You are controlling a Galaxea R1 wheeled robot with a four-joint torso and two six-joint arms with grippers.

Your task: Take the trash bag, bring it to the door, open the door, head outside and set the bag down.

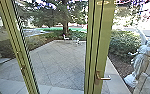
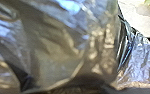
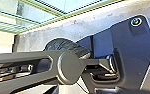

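Shiny dark plastic of the trash bag (image 2: pixel 58 45) spreads close across the left wrist view, creased and catching light; where the left gripper's fingers meet it cannot be made out. In the head view a green-framed glass door (image 1: pixel 104 45) stands with its frame upright right of centre, and its lever handle (image 1: pixel 104 78) sits low on that frame. Whether the door is latched or ajar is not clear.
A second green frame post (image 1: pixel 18 50) slants at the left. Beyond the glass lie a paved yard (image 1: pixel 58 60), white chairs (image 1: pixel 77 40), a tree and bushes (image 1: pixel 123 43). A pale statue (image 1: pixel 139 58) stands at the right. Glazed framing (image 3: pixel 63 15) borders the floor (image 3: pixel 91 23) beside the robot.
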